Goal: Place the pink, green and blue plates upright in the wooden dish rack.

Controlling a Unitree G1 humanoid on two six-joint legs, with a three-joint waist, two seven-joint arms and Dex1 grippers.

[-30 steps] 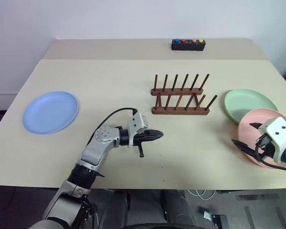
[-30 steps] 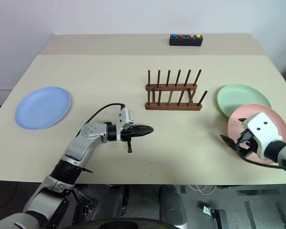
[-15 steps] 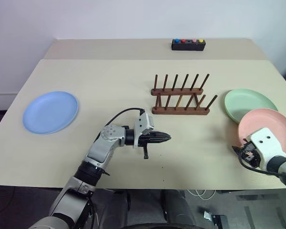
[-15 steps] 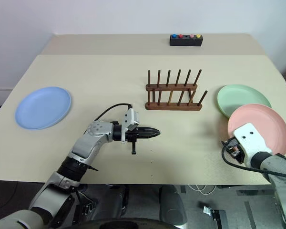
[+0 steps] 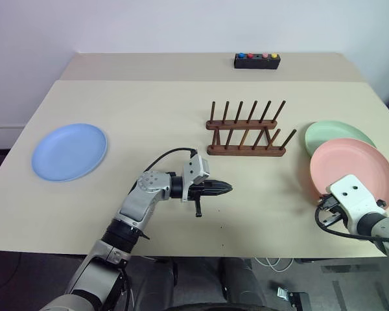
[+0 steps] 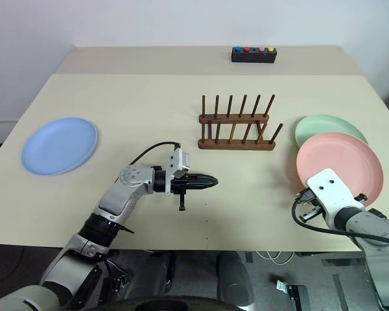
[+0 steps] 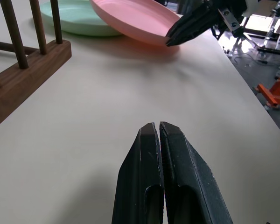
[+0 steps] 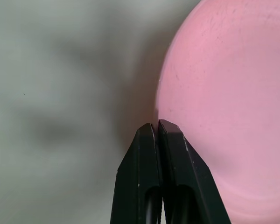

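Note:
My right gripper (image 8: pixel 157 125) is shut on the near rim of the pink plate (image 5: pixel 353 165), which is tilted up off the table at the right and overlaps the green plate (image 5: pixel 334 131) lying behind it. The left wrist view shows those black fingers (image 7: pixel 191 25) pinching the pink plate (image 7: pixel 130 18) at its edge. The wooden dish rack (image 5: pixel 246 133) stands with no plates in it at the table's middle, left of both plates. The blue plate (image 5: pixel 69 151) lies flat at the far left. My left gripper (image 5: pixel 225 188) is shut on nothing, pointing right, low over the table in front of the rack.
A small black box with coloured buttons (image 5: pixel 257 61) sits at the back of the table (image 5: pixel 149 110). The table's front edge runs just below both arms, and its right edge is close to the pink plate.
My right gripper has gone from open to shut on the pink plate's near rim. The plate has tipped up and shifted left, covering more of the green plate.

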